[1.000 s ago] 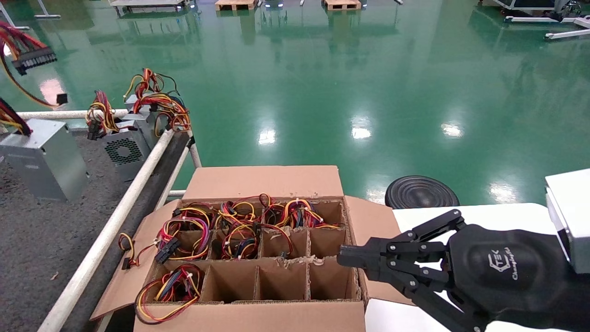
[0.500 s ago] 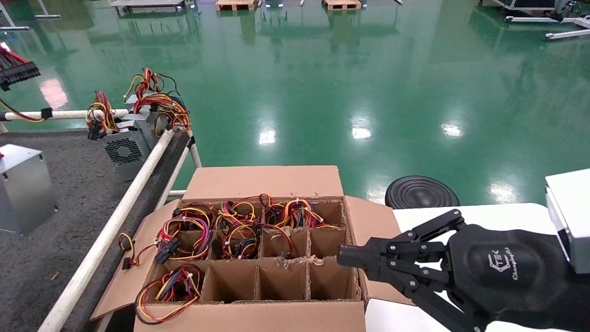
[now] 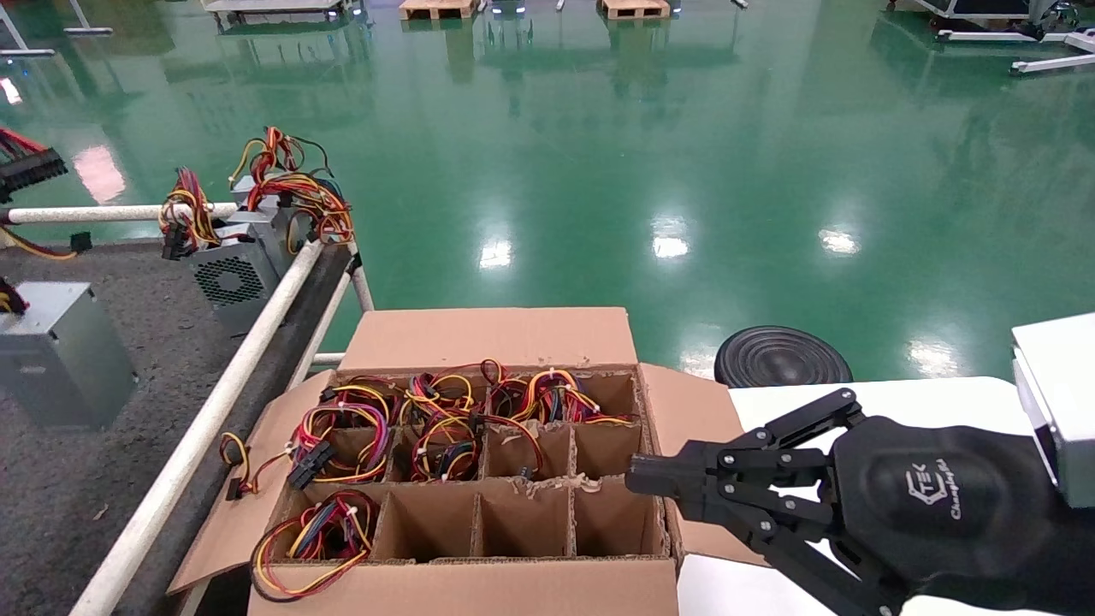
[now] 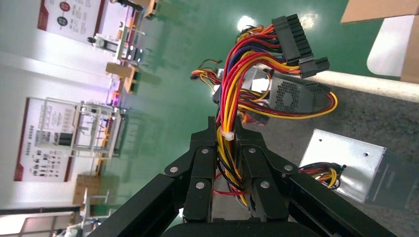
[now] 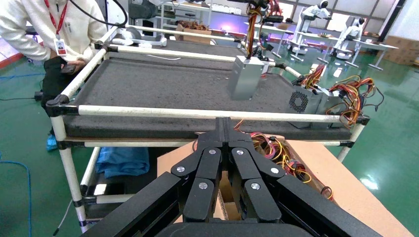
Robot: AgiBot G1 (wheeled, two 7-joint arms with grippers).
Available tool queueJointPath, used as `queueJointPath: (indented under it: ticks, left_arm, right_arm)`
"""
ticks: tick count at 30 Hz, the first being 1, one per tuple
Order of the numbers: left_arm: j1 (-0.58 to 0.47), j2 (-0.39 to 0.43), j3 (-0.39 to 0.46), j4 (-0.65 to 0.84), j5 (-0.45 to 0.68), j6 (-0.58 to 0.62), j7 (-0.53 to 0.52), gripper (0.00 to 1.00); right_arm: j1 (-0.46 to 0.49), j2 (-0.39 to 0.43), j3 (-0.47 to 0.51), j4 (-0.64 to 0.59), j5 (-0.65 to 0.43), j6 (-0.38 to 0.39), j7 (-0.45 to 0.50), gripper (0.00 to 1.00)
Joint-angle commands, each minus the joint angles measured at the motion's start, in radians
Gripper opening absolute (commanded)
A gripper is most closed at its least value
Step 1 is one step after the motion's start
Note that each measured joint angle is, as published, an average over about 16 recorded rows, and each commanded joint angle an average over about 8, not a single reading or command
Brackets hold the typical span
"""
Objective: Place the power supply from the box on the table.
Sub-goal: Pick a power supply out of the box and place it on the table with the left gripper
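Black left pincer [image 4: 226, 129] clamped on power supply [image 3: 58, 352] wires, hanging above table [image 3: 94, 462]

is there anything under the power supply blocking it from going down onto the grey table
Nothing visible does. The left gripper holds the power supply by its wires over a bare patch of the table; the fan unit stands off at the rail.

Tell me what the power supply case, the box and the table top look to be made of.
Power supply: likely sheet metal, a dull silver-grey finish with folded edges and rivet holes. Box: brown corrugated cardboard, with ragged fluted divider edges. Table: dark grey speckled, rough surface, perhaps rubber or felt matting; white tube rails.
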Motion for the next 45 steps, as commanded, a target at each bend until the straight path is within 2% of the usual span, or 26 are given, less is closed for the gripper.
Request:
queueJointPath:
  ticks: [1,22,45]
  left_arm:
    - [0.005,-0.005,0.000,0.005,-0.001,0.001,0.000,0.00]
    - [0.104,-0.034,-0.016,0.061,-0.046,0.023,0.014,0.00]
    - [0.096,-0.099,-0.016,0.060,-0.070,0.046,0.000,0.00]
  right_arm:
    - [0.000,0.000,0.000,0.000,0.000,0.000,0.000,0.00]
    - [0.000,0.000,0.000,0.000,0.000,0.000,0.000,0.00]
    - [0.000,0.000,0.000,0.000,0.000,0.000,0.000,0.00]
